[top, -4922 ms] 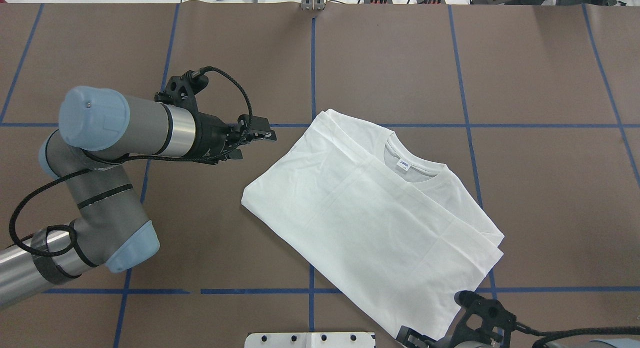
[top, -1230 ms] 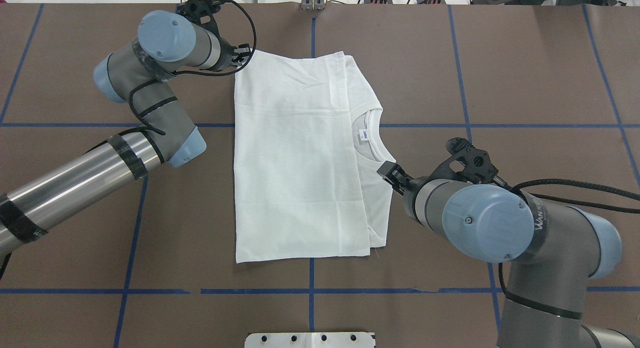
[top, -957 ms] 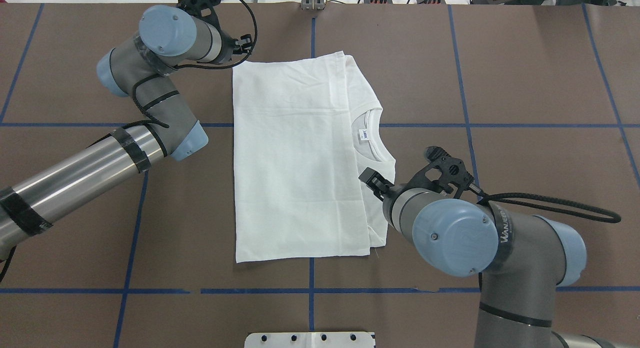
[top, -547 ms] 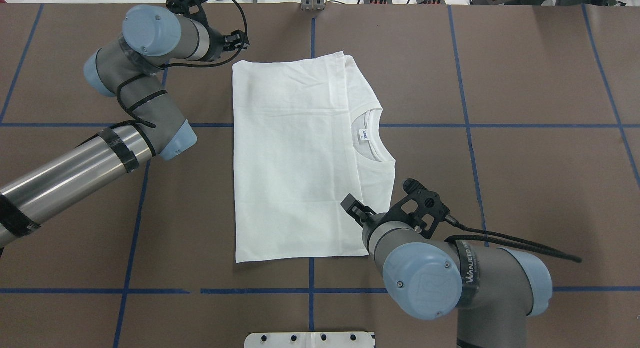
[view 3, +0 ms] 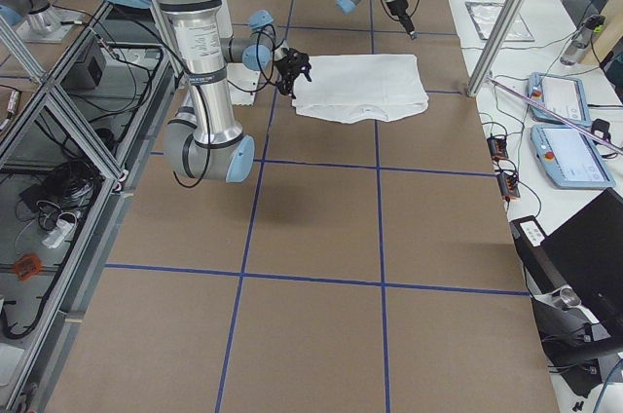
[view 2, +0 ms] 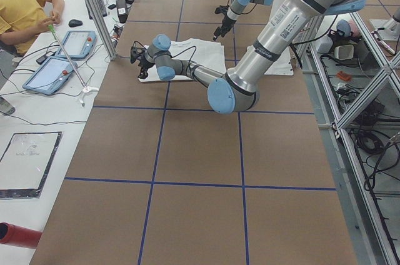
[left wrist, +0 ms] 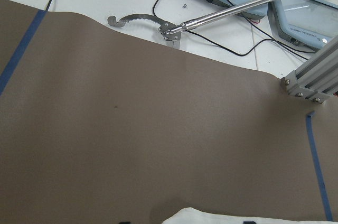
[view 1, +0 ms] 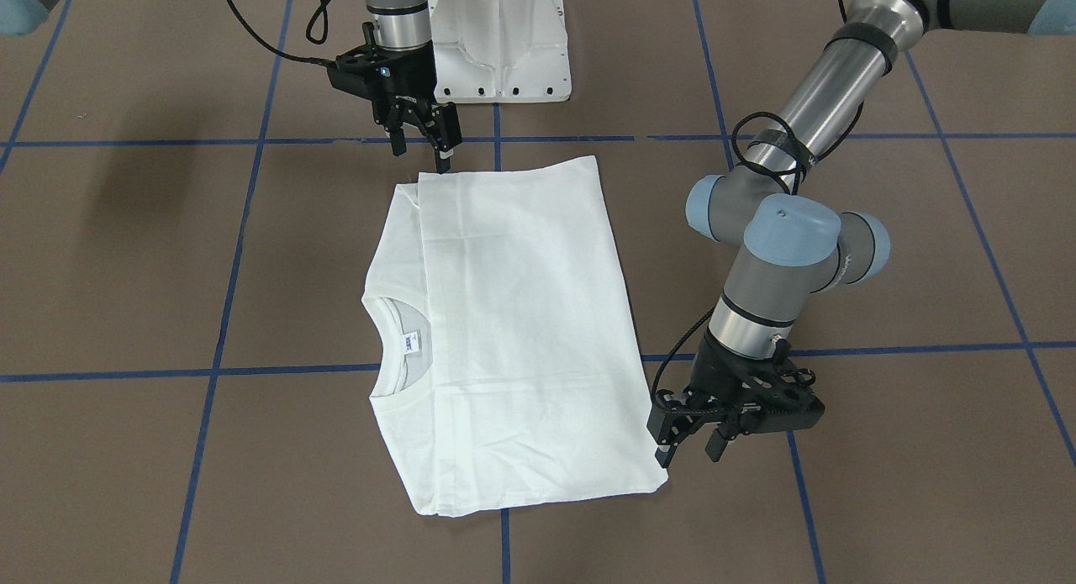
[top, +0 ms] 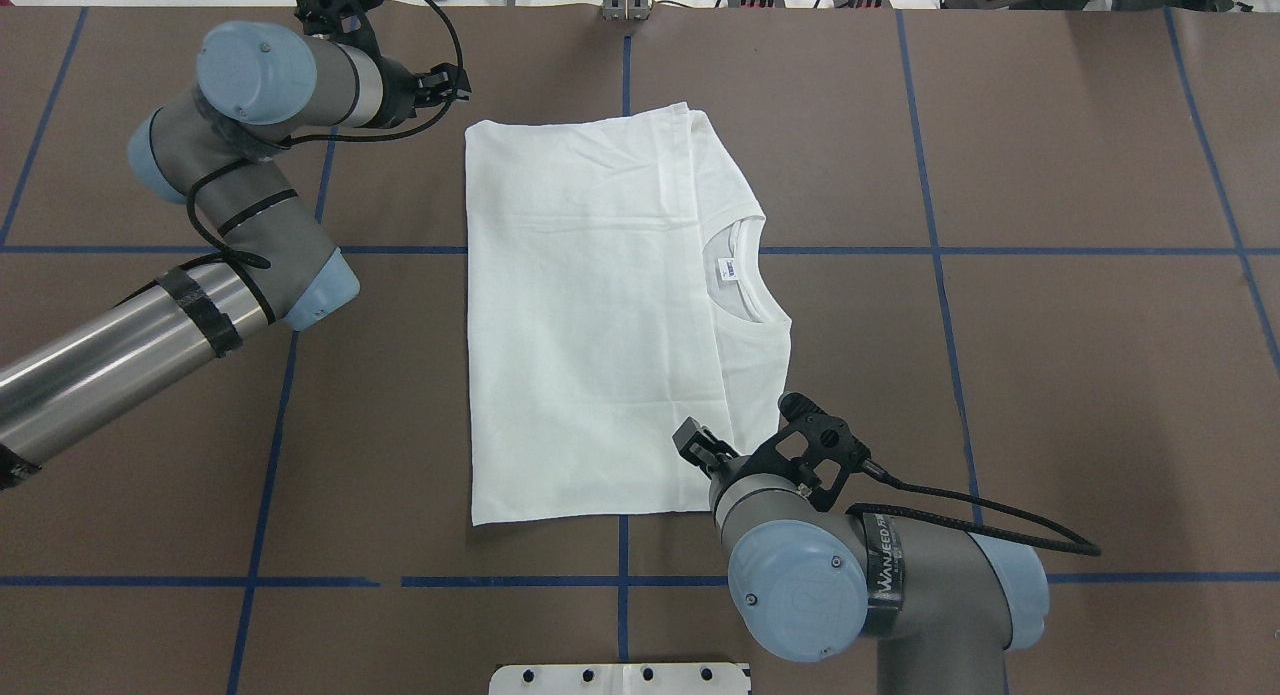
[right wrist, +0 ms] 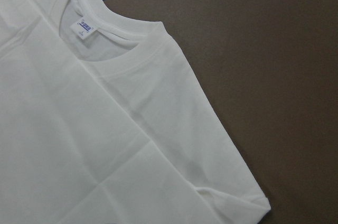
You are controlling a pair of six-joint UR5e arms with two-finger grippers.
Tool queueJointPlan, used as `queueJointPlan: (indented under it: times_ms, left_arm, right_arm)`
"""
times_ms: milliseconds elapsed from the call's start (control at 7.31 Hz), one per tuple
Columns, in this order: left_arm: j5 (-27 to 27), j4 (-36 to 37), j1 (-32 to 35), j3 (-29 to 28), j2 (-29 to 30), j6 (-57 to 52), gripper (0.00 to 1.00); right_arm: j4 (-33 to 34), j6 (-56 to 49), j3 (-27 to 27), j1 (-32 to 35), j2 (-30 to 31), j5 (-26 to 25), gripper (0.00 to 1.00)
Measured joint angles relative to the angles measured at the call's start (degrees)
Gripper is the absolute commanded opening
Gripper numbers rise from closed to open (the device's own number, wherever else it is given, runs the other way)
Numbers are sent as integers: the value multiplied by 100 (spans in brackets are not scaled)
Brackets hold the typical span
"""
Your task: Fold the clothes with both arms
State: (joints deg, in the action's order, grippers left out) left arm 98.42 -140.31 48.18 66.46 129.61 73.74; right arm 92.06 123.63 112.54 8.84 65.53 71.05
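Jaws spread, empty, both sides; right arm (top: 900, 585) hides T-shirt (top: 590, 315) corner overhead.

Shirt (top: 590, 325) rotated square; left tool (top: 455, 77) backed off its far corner, right tool (top: 697, 445) slid from collar to near corner.

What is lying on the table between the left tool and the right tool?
The folded white T-shirt, collar showing, fills the stretch between the left tool and the right tool; the overhead view shows it plainly.
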Motion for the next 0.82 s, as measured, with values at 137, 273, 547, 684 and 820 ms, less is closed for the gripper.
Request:
queueJointPlan:
  times_ms: [137,273,547,684,820]
  left_arm:
    - [1,-6,-18,96,-76,1,77]
    - [-1,-10,-47,145,-114,5,77]
    - [-6,-25,-97,196,-188,10,77]
    - [-7,-29,-109,217,-208,14,77]
    - [-7,-30,-112,229,-219,16,77]
  right_arm:
    - [-2,15,-88,-36,-8,2,87]
    - [-1,31,-130,-87,-13,4,85]
    - [6,42,-177,-137,0,5,83]
    - [8,41,-228,-145,11,7,82]
    - [7,39,-306,-149,8,10,80]
